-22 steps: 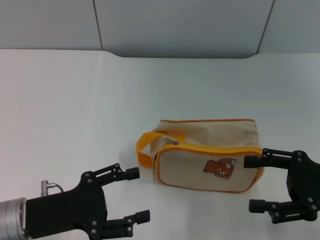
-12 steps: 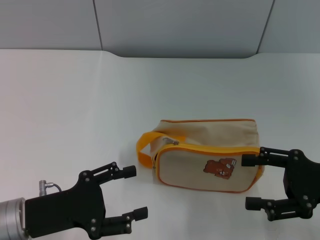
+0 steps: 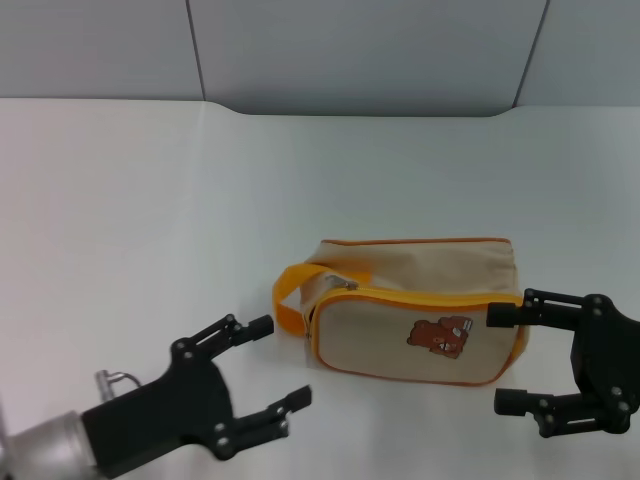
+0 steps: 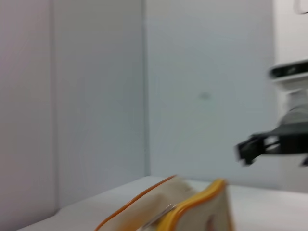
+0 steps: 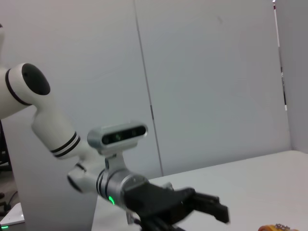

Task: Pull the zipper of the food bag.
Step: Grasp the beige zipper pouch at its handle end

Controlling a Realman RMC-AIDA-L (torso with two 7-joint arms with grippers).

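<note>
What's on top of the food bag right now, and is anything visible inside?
On top of the food bag: only its zipper, near the orange strap handle. Neither open end effector touches it. The inside is hidden.

The food bag [image 4: 192,204] lies low, the right end effector [image 4: 250,149] beside it.

So that's one food bag [image 3: 415,310] sitting on one white table [image 3: 150,220], with one zipper [image 3: 345,286] on it. Two grippers total, left gripper [image 3: 283,362] and right gripper [image 3: 503,356].
</note>
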